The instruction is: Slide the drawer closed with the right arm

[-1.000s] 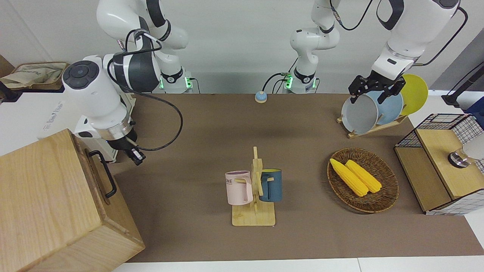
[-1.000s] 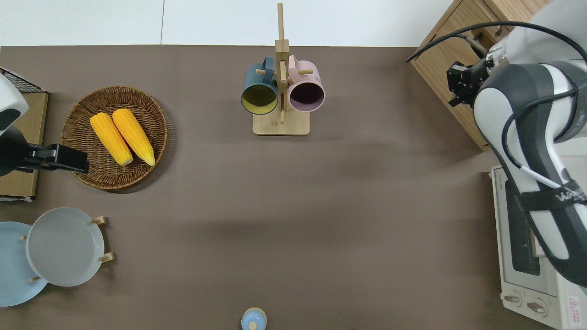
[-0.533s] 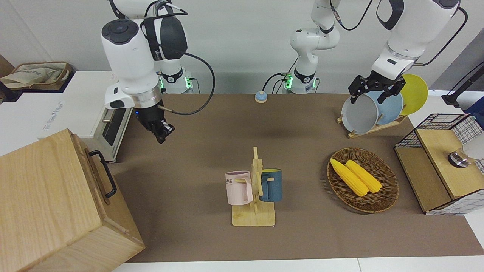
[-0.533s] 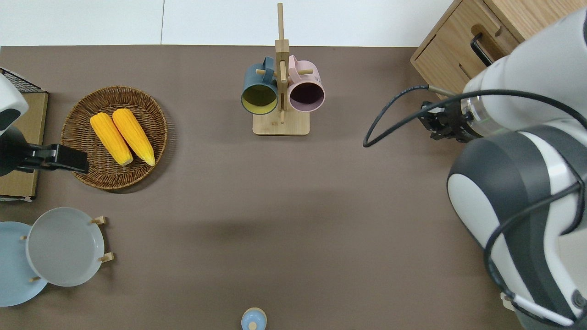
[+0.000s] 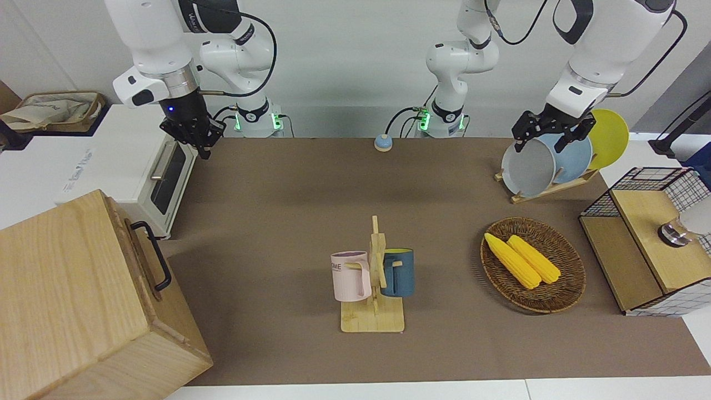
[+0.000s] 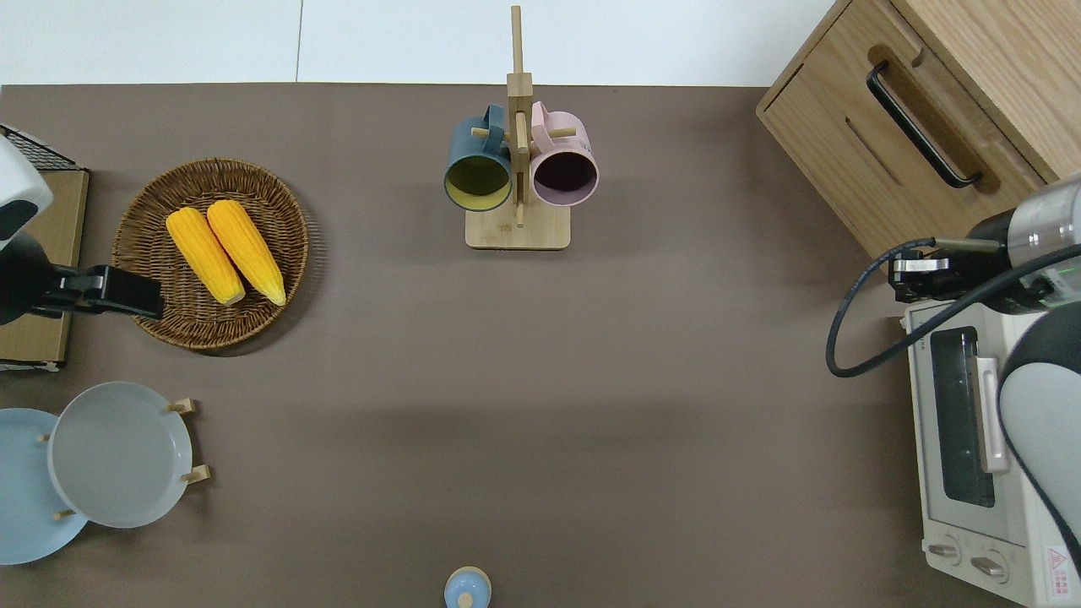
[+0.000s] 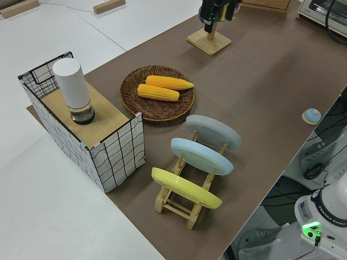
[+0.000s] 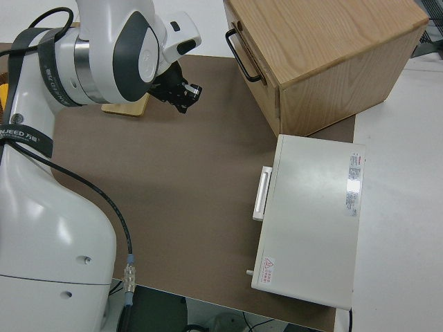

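The drawer (image 6: pixel 855 91) is the wide light-wood front with a black loop handle (image 6: pixel 920 127) in the big pale cabinet (image 5: pixel 66 289) at the right arm's end of the table. Its front sits flush with the cabinet face. My right gripper (image 5: pixel 201 145) is shut with nothing in it and a blue wrist light above it. Seen from overhead, the right gripper (image 6: pixel 910 279) hangs over the corner of the white toaster oven (image 6: pixel 971 439), apart from the drawer. In the right side view the right gripper (image 8: pixel 187 97) is clear of the handle (image 8: pixel 242 52). My left gripper (image 5: pixel 547 136) is parked and open.
A mug rack (image 5: pixel 373 300) with a pink and a blue mug stands mid-table. A wicker basket (image 5: pixel 566 294) holds two corn cobs. A plate rack (image 5: pixel 550 186), a mesh box (image 5: pixel 655 250) and a small blue knob (image 5: pixel 382 143) stand around the table.
The right arm has swung up and away from the drawer's handle, toward the robots, ending over the toaster oven's corner. The drawer and the left arm have not moved.
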Controlling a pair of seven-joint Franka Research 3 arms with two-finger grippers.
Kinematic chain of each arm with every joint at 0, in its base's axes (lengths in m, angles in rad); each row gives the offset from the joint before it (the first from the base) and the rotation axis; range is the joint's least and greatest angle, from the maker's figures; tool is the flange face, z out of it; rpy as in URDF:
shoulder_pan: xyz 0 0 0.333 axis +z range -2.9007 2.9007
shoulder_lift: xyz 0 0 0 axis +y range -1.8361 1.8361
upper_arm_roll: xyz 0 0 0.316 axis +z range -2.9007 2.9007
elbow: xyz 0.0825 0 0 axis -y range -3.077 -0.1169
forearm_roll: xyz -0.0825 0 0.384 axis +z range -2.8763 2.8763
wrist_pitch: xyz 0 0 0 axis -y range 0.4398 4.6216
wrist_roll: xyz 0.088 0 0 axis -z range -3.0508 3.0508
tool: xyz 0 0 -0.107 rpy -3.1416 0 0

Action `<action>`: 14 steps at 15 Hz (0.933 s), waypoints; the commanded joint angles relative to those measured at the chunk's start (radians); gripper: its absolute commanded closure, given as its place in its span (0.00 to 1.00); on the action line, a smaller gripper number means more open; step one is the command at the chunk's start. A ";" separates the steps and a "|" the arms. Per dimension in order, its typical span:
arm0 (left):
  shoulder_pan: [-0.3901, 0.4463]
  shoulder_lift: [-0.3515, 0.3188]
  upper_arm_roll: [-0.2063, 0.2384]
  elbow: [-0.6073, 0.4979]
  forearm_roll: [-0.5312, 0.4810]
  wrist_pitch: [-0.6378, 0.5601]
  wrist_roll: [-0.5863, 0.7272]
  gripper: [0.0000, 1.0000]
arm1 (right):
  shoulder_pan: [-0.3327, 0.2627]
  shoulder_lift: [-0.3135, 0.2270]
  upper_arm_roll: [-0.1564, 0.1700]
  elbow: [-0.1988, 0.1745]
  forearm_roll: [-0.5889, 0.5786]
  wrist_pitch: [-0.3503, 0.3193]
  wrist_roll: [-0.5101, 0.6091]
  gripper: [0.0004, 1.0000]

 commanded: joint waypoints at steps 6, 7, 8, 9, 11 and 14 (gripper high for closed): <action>-0.007 -0.004 0.000 0.010 0.018 -0.018 -0.010 0.01 | -0.021 -0.005 -0.006 0.021 0.022 -0.007 -0.023 0.01; -0.007 -0.004 0.000 0.010 0.018 -0.018 -0.010 0.01 | -0.028 -0.004 -0.006 0.038 0.019 -0.022 -0.026 0.01; -0.007 -0.004 0.000 0.010 0.018 -0.018 -0.010 0.01 | -0.040 0.001 -0.006 0.050 0.021 -0.024 -0.032 0.01; -0.007 -0.004 0.000 0.010 0.018 -0.018 -0.010 0.01 | -0.042 0.007 -0.006 0.061 0.021 -0.024 -0.034 0.01; -0.007 -0.004 0.000 0.009 0.018 -0.018 -0.010 0.01 | -0.045 0.019 -0.006 0.075 0.018 -0.026 -0.039 0.01; -0.007 -0.004 0.000 0.009 0.018 -0.018 -0.010 0.01 | -0.047 0.053 -0.006 0.117 0.018 -0.044 -0.043 0.01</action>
